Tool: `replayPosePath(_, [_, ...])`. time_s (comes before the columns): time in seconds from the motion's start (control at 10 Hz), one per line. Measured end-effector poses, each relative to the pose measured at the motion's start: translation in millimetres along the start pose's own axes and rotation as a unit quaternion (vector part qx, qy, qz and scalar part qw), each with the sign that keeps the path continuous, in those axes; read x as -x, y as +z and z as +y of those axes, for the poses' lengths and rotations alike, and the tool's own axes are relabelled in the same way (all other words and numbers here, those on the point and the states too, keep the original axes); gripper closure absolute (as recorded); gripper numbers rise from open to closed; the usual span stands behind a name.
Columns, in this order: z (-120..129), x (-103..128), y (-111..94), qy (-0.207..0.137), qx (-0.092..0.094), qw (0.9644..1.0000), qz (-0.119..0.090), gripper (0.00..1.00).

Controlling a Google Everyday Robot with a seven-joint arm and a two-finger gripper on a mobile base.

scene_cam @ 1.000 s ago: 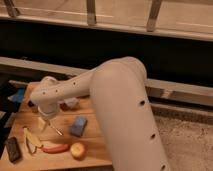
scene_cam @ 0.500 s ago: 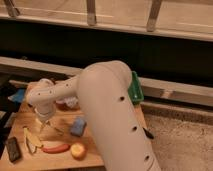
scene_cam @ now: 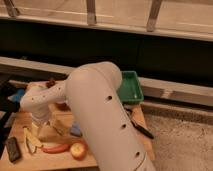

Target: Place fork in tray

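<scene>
The green tray stands at the back right of the wooden board, behind my big white arm. A thin silvery fork lies slanted on the board, left of centre. My gripper points down from the wrist at the left, just over the board and right beside the fork's handle end. Its fingers look spread, with nothing held between them. The arm hides the middle of the board and part of the tray's left side.
A banana peel, a red chili and an apple lie along the board's front. A black object sits front left and a blue sponge by the arm. A black-handled knife lies at the right, with a dark-red bowl behind the gripper.
The arm has swung to the left and uncovered the tray and the knife. The gripper has moved a little left and lower. Nothing on the board has moved.
</scene>
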Motion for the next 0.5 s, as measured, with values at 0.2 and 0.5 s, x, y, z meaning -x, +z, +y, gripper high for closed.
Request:
replayPosePath(0.2, [-2.6, -1.2, 9.1, 0.002, -0.007, 0.9999, 0.008, 0.22])
replayPosePath(0.5, [-12.7, -5.0, 10.4, 0.011, -0.022, 0.9996, 0.014, 0.51])
